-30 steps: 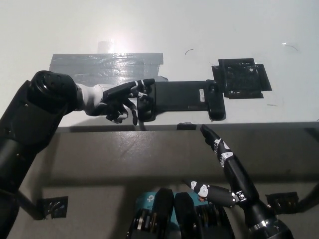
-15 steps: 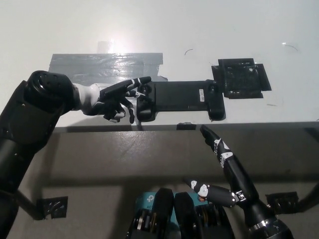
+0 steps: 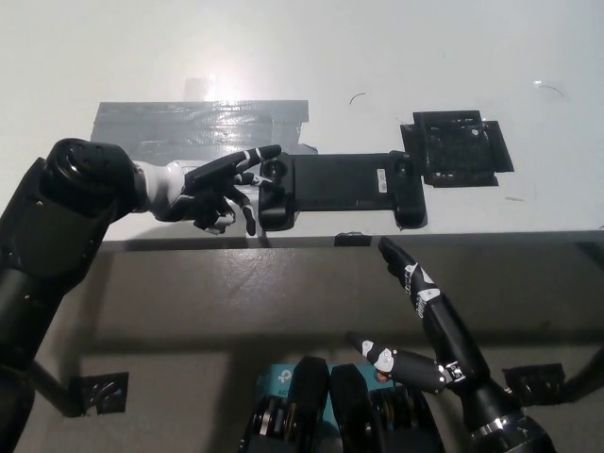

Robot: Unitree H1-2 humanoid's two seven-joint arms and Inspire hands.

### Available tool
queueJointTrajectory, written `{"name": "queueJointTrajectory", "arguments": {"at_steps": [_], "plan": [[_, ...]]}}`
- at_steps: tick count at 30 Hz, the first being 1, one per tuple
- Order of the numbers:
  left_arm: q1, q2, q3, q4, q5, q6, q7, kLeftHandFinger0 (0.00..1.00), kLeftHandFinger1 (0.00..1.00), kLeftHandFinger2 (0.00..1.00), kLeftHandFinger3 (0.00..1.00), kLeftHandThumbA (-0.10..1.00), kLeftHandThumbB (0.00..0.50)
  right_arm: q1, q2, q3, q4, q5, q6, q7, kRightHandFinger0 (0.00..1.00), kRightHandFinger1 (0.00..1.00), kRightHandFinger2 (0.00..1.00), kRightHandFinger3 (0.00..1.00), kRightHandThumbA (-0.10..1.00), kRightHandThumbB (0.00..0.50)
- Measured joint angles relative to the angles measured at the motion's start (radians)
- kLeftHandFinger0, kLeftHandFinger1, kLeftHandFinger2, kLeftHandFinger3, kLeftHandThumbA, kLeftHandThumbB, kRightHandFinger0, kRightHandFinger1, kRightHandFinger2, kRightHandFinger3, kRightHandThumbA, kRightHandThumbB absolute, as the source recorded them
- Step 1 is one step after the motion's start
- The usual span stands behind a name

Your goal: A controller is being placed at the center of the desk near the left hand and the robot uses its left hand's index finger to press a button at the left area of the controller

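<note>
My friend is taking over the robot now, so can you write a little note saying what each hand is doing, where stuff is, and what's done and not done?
Left hand: at the controller's left end, one finger stretched out toward the buttons there, holding nothing. Whether the fingertip touches a button cannot be told.
Right hand: held still in the air in front of the desk edge, fingers apart, holding nothing.
Controller: lies flat on the white desk, close to its front edge, between the grey tape and a black square pad.
Done: controller placed, left hand lined up.
Left: confirm the button press on the left side, then pull the hand away.
</note>
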Motion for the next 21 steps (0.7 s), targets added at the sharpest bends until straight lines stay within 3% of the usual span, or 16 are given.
{"name": "queueJointTrajectory", "arguments": {"at_steps": [5,7,10,15,21], "plan": [[0.002,0.0,0.004,0.0,0.0,-0.006,0.0,0.0,0.0,0.29,1.0,1.0,0.408,0.0,0.0,0.0,0.001,0.0,0.0,0.0,1.0,1.0,1.0,1.0,0.75,0.197],[0.002,0.0,0.003,0.0,0.0,-0.006,0.0,0.0,0.0,0.32,1.0,1.0,0.423,0.0,0.0,0.0,0.001,0.0,0.0,0.0,1.0,1.0,1.0,1.0,0.75,0.196],[0.004,0.0,0.003,-0.003,0.001,-0.003,0.0,0.0,0.09,0.42,1.0,1.0,0.436,0.0,0.0,0.0,0.001,0.0,0.0,0.0,1.0,1.0,1.0,1.0,0.76,0.204],[0.007,0.0,0.002,-0.005,0.002,-0.002,0.001,0.01,0.14,0.48,1.0,1.0,0.461,0.0,0.0,0.002,0.0,0.0,0.0,0.0,1.0,1.0,1.0,1.0,0.74,0.194],[0.016,0.0,-0.004,-0.005,0.003,-0.017,0.013,0.0,0.11,0.43,1.0,1.0,0.457,0.0,0.0,0.002,0.0,0.0,0.0,0.001,1.0,1.0,1.0,1.0,0.74,0.204]]}}
